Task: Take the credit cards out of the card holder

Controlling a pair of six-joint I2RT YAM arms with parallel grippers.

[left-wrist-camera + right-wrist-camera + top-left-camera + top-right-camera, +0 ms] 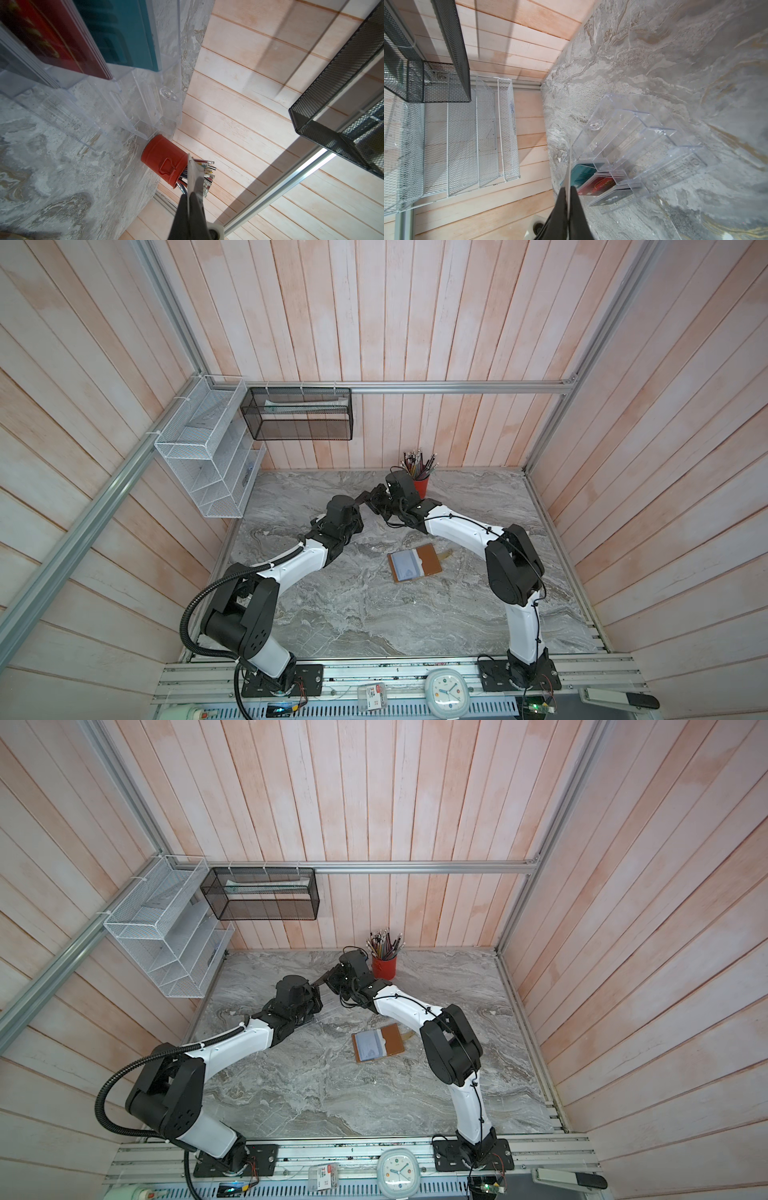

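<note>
- Pinching one thin grey-silver card (193,176) from opposite ends. The left gripper (190,197) is pressed together on it, with dark fingers flat against both faces in the left wrist view.
- The right gripper (568,190) is likewise clamped on the card, which shows edge-on as a pale sliver in the right wrist view.
- In both top views the two grippers meet tip to tip with the card bridging them. It is held up off the worktop (332,614), toward the back edge and roughly mid-width.
- The card reads dark from above and silvery close up, so the exact colour is hard to call.
- A clear acrylic rack (643,133) stands on the worktop close to both grippers in the wrist views. The arms mostly hide it from above.
- The rack's tiers hold a teal card (583,172), a red card (598,184) and a black-faced card (610,196).
- A red pencil cup (420,488) full of pencils sits just behind the right gripper, at the back edge.
- The card holder (415,568) lies open and flat near the middle of the worktop, between the two forearms and well apart from both grippers.
- The holder's pale sleeves face up on the half nearer the left arm and tan leather shows on the other, with the strap sticking out toward the right arm. Whether any cards sit in the sleeves – cannot tell.
- A black mesh basket (297,414) hangs on the back wall rail. A white wire rack (208,456) hangs on the left wall by the back-left corner.
</note>
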